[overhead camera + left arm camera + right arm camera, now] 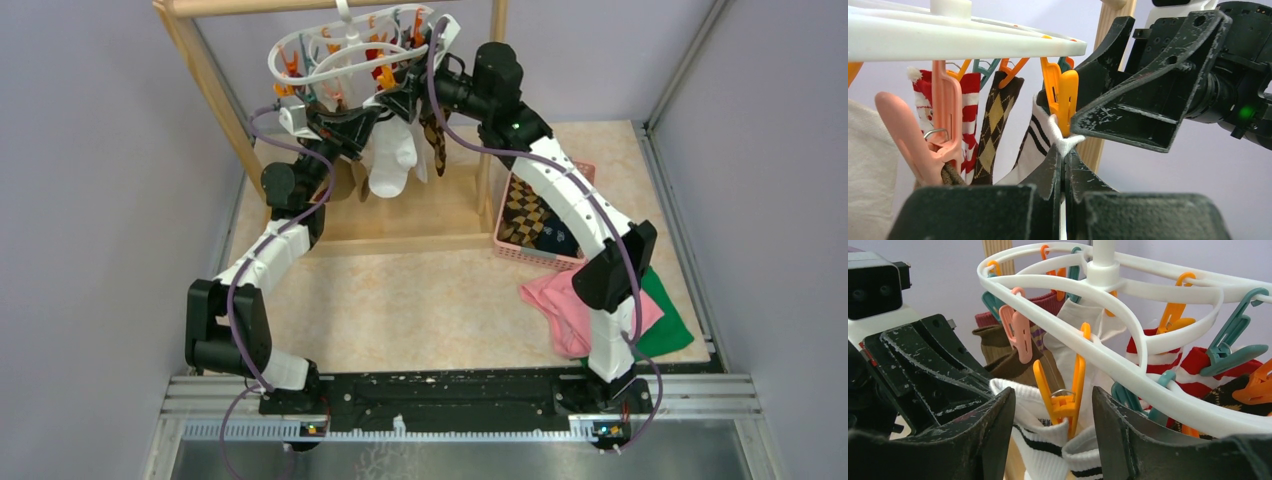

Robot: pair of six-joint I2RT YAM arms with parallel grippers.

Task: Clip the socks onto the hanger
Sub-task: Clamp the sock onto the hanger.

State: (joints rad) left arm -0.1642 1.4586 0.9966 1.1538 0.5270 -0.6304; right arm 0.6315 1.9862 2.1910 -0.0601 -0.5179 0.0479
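Hanger held several socks; orange clip bit striped white sock cuff. Left end effector pinched that cuff; right end effector stood open astride clip. Argyle sock + others waited in basket.

The counter has a mottled beige top. At its far side stands the flat base of a wooden rack. Just right of that base sits a pink basket (folded socks lie inside, one argyle, one dark). Nearer, on the right, a crumpled pink cloth touches a green cloth. A black rail runs along the near edge.
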